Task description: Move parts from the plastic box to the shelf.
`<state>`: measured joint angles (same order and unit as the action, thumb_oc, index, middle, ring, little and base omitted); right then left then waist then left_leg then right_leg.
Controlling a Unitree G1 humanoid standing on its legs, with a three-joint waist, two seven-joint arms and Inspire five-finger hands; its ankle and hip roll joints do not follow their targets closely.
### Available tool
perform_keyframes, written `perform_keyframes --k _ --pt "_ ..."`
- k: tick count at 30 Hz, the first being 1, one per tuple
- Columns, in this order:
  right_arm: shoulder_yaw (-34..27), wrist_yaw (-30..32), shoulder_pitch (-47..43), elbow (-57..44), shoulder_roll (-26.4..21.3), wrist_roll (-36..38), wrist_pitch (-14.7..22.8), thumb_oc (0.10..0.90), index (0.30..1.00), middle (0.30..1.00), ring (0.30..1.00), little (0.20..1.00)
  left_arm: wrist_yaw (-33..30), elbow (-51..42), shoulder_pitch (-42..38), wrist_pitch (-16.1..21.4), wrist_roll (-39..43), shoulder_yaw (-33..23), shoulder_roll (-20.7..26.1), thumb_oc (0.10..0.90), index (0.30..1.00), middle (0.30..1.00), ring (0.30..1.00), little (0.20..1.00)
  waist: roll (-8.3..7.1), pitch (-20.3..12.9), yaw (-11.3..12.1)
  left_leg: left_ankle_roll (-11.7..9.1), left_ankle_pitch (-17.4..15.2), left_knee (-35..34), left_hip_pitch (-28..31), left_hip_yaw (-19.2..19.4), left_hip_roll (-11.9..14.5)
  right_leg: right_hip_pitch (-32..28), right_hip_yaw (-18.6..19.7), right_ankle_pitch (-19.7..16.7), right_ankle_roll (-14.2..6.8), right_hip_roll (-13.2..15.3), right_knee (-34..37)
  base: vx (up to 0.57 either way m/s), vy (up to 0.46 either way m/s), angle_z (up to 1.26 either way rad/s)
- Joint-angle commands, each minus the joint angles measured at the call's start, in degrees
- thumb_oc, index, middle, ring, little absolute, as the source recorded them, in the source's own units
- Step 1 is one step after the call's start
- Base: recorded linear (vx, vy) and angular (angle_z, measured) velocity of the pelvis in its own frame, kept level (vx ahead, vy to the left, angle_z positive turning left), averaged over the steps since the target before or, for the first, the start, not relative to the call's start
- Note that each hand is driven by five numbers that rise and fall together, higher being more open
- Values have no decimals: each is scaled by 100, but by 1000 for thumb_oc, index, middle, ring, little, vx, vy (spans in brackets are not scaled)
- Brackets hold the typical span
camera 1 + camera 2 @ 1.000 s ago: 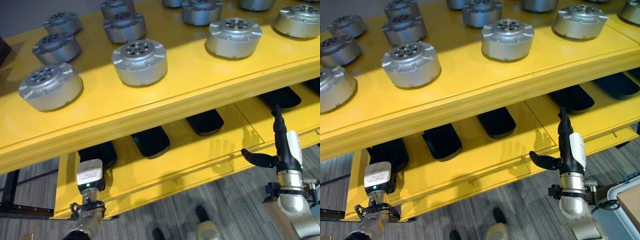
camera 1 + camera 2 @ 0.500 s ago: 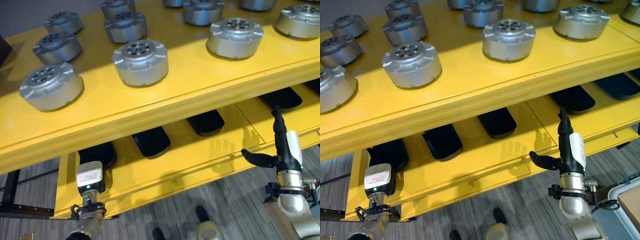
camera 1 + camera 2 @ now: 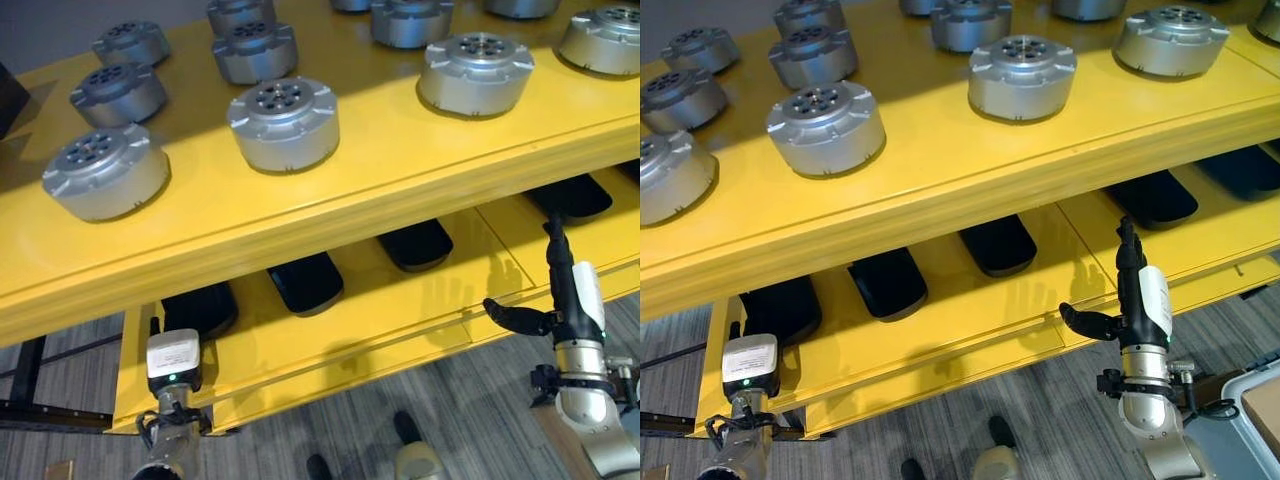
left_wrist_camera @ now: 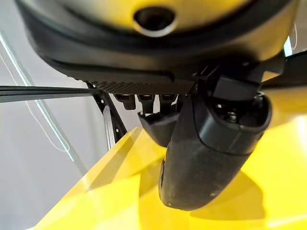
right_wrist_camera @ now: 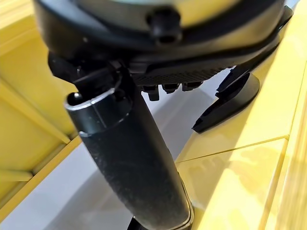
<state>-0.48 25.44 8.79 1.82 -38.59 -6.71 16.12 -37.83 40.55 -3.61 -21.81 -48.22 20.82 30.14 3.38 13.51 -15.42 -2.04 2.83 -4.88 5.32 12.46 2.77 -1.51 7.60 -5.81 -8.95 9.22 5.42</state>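
Several round silver metal parts (image 3: 283, 122) stand on the top board of the yellow shelf (image 3: 350, 200). My right hand (image 3: 563, 300) hangs in front of the lower board at the right. It is open, with fingers straight up and thumb (image 5: 134, 163) stuck out sideways, and it holds nothing. My left hand (image 3: 172, 360) is low at the left, just before the lower board's front edge. Its fingers point up, its thumb (image 4: 206, 148) is free, and it is empty. A pale box corner (image 3: 1262, 392) shows at the lower right.
Flat black pads (image 3: 305, 282) lie in a row on the lower yellow board (image 3: 400, 315), under the top board's thick front lip. More silver parts (image 3: 105, 172) crowd the top board's left and back. Grey carpet floor (image 3: 470, 400) lies below.
My left hand has sunk a little lower. The right hand has stayed where it was. The whole view has shifted slightly.
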Motion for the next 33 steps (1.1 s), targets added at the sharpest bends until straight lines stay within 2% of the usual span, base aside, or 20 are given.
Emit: perform_keyframes --k 1,10,30,31,33 --pt "-307 105 -666 -536 -205 24 346 900 1000 1000 1000 1000 -76 354 -421 -468 -220 -178 613 900 1000 1000 1000 1000 -263 -198 177 149 -1023 511 180 -58 89 81 -231 204 -218 195 -94 0 0 0" --pt "-329 137 -674 -521 -202 -20 274 900 1000 1000 1000 1000 80 245 -451 -544 -289 -191 733 900 1000 1000 1000 1000 -216 -195 172 147 -1013 507 166 -77 71 83 -236 202 -219 206 -93 0 0 0" --pt "-363 137 -664 -545 -194 29 285 900 1000 1000 1000 1000 182 219 -434 -715 -565 -192 764 900 1000 1000 1000 1000 -220 -208 172 142 -1008 489 185 -75 83 68 -231 204 -215 195 -88 0 0 0" --pt "-381 108 -674 -552 -194 48 291 900 1000 1000 1000 1000 513 232 -438 -895 -871 -112 800 900 1000 1000 1000 1000 -208 -206 161 143 -1012 492 180 -73 79 75 -226 201 -220 198 -83 0 0 0" --pt "-359 112 -696 -542 -199 48 287 900 1000 1000 1000 1000 583 294 -432 -951 -888 -64 783 900 1000 1000 1000 1000 -203 -210 158 142 -1011 488 179 -67 76 75 -225 202 -222 199 -81 0 0 0"
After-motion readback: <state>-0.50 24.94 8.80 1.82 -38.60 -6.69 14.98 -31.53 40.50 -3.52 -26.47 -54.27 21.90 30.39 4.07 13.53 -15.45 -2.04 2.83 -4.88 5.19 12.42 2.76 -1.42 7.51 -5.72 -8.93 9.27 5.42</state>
